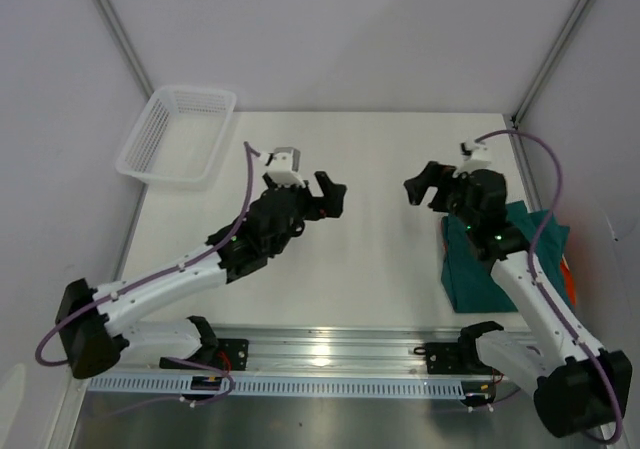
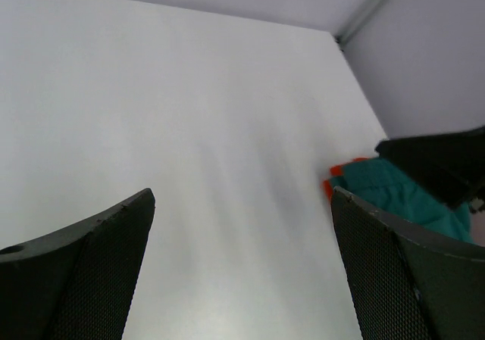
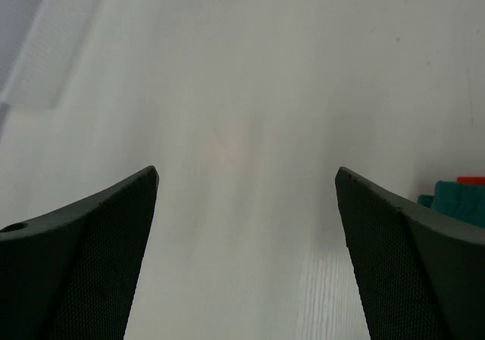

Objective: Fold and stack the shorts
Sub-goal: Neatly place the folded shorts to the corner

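- Left claw point(image 1: 333, 194) is gaping wide over the middle of the desk point(image 1: 370, 269), with its jaws spread and nothing between them.
- From its own wrist camera, the left claw point(image 2: 242, 198) is showing two dark mesh-faced fingers point(image 2: 91, 279) at the lower corners, and only bare white desk point(image 2: 212, 113) is lying between them.
- Right claw point(image 1: 424, 182) is facing the left one across the centre of the desk. It is likewise standing open and gripping nothing.
- In the right wrist view, the right claw point(image 3: 246, 175) is framing plain desk surface point(image 3: 242, 90) between its spread fingers point(image 3: 409, 272).
- The teal shorts point(image 1: 478, 281) are lying folded at the right side of the desk, toward the near edge, partly under the right arm point(image 1: 535, 299) as seen from above.
- The orange shorts point(image 1: 569, 274) are lying beneath the teal pair, with only a strip peeking out along the right edge.
- The left wrist camera is catching the teal shorts point(image 2: 394, 192) beyond its right finger, with a sliver of orange shorts point(image 2: 329, 188) at their edge.
- The right wrist view is showing a corner of teal shorts point(image 3: 458, 204) and a bit of orange shorts point(image 3: 471, 180) at its right border.
- A white mesh basket point(image 1: 150, 144) is sitting at the far left corner of the desk, well apart from both claws and the shorts.
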{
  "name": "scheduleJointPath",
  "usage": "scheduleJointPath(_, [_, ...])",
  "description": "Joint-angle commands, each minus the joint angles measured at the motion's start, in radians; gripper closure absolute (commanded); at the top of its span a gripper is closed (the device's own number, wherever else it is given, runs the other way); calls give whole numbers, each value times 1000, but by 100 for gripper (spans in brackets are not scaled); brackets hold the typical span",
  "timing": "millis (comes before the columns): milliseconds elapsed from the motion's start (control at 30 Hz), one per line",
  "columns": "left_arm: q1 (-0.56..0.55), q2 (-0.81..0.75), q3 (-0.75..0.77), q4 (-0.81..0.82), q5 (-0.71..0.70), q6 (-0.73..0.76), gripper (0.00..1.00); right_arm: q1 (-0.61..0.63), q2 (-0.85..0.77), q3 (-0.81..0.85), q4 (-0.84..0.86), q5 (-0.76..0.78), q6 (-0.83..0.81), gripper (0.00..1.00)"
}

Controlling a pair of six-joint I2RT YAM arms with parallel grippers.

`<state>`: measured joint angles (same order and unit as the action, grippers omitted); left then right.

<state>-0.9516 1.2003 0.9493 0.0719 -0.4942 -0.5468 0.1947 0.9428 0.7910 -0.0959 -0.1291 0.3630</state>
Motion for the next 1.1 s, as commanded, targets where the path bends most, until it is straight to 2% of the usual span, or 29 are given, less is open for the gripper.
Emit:
scheduleJointPath(0, [59, -132, -111, -116, -147, 82, 1, 179, 65, 15, 3, 298, -157, 1])
scheduleJointPath(67, [92, -233, -171, -147, -176, 106, 1, 244, 90, -18, 57, 324, -185, 0])
scheduleJointPath(167, [111, -355, -267, -165, -210, 130, 1, 265, 125, -58, 177, 278, -168, 0])
scheduleJointPath(267, [117, -431, -333, -204, -239, 136, 1, 342, 190, -72, 209, 333, -171, 1])
scheduleJointPath(367, [117, -465, -377, -261, -264, 111, 1, 429, 221, -119, 246, 427, -165, 1])
scheduleJointPath(567, [117, -541, -529, -268, -294, 48, 1, 517, 208, -311, 516, 468, -148, 1])
scheduleJointPath(733, [117, -602, -570, -232, -303, 86, 1, 516, 214, -331, 527, 494, -99, 0])
scheduleJointPath(1067, [117, -587, -586, -228, -326, 71, 1, 519, 237, -306, 513, 459, -95, 1])
